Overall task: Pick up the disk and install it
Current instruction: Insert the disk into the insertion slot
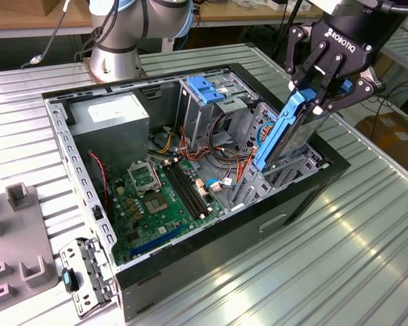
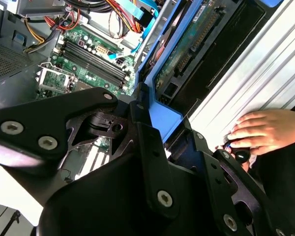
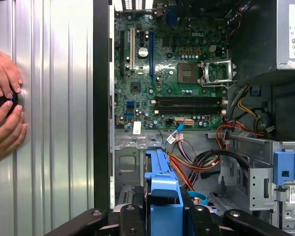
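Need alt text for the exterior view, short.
A black gripper, jaws shut on a silver hard disk in a blue plastic frame, holds it tilted over the drive bay of an open black computer case. The case lies on a ribbed metal table, green motherboard exposed.

Black gripper (image 1: 314, 98), silver-blue arm (image 1: 115, 47)

disk (image 1: 283, 136) in end effector (image 1: 312, 102) over case (image 1: 211, 261)
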{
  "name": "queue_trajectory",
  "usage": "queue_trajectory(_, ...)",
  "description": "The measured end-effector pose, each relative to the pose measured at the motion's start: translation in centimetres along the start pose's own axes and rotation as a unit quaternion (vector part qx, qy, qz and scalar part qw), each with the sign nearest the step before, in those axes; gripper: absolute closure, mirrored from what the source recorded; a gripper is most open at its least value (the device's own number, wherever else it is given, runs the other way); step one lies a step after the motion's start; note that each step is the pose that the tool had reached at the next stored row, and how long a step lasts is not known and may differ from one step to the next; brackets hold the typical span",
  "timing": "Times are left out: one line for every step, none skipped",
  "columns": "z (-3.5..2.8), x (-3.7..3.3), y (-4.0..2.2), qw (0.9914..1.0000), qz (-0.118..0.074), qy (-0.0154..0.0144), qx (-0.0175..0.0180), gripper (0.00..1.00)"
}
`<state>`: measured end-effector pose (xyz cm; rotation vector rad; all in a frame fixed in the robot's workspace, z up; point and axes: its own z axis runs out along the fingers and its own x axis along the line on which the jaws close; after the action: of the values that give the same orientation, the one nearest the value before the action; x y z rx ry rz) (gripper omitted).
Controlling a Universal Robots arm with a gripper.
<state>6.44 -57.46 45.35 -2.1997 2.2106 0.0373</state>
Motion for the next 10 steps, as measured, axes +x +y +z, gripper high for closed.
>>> queue_trajectory(0.04, 0.0, 0.0, 1.0, 0.0, 0.0, 0.0, 0.63)
queue_trajectory(0.07, 0.0, 0.0, 1.0, 0.0, 0.0, 0.0, 0.63)
queue_trajectory(0.12, 0.0, 0.0, 1.0, 0.0, 0.0, 0.0, 0.63)
queue_trajectory(0.16, 0.01, 0.0, 1.0, 0.0, 0.0, 0.0, 0.63)
queue_trajectory(0.2, 0.01, 0.0, 1.0, 0.0, 0.0, 0.0, 0.63)
queue_trajectory(0.24, 0.01, 0.0, 1.0, 0.0, 0.0, 0.0, 0.63)
queue_trajectory(0.26, 0.01, 0.0, 1.0, 0.0, 0.0, 0.0, 0.63)
queue_trajectory(0.31, 0.01, 0.0, 1.0, 0.0, 0.0, 0.0, 0.63)
queue_trajectory(0.37, 0.01, 0.0, 1.0, 0.0, 0.0, 0.0, 0.63)
queue_trajectory(0.4, 0.02, 0.0, 1.0, 0.0, 0.0, 0.0, 0.63)
